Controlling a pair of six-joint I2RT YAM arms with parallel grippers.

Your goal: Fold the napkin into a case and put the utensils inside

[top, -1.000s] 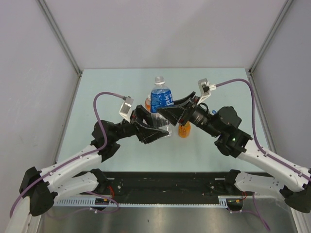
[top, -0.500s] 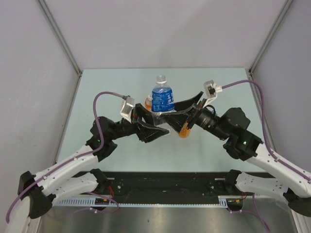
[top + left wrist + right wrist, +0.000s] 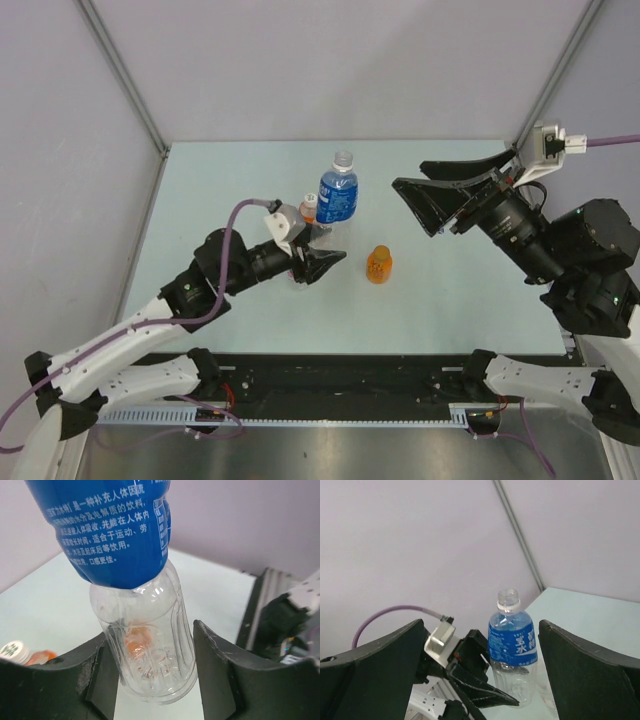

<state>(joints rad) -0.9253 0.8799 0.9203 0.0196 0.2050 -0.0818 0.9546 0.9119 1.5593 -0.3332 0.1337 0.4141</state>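
Observation:
No napkin or utensils are in view. A clear plastic bottle [image 3: 337, 195] with a blue label and an uncapped neck is held up above mid-table. My left gripper [image 3: 322, 265] is shut on its clear lower part. In the left wrist view the bottle [image 3: 145, 645] fills the gap between the two black fingers [image 3: 215, 670]. My right gripper [image 3: 415, 190] hangs open and wide at the right, well clear of the bottle, with nothing between its fingers. From the right wrist the bottle [image 3: 512, 640] and the left gripper [image 3: 485, 690] show between the spread right fingers [image 3: 590, 675].
A small orange bottle with a white cap [image 3: 308, 208] stands just behind the blue-labelled one and shows in the left wrist view as the white cap [image 3: 14, 651]. An orange pill bottle [image 3: 379, 265] stands to its right. Grey walls enclose the pale table [image 3: 220, 180].
My right gripper has opened wide and pulled back up and to the right, away from the bottle. The left arm has lowered and drawn back a little, still shut on the bottle.

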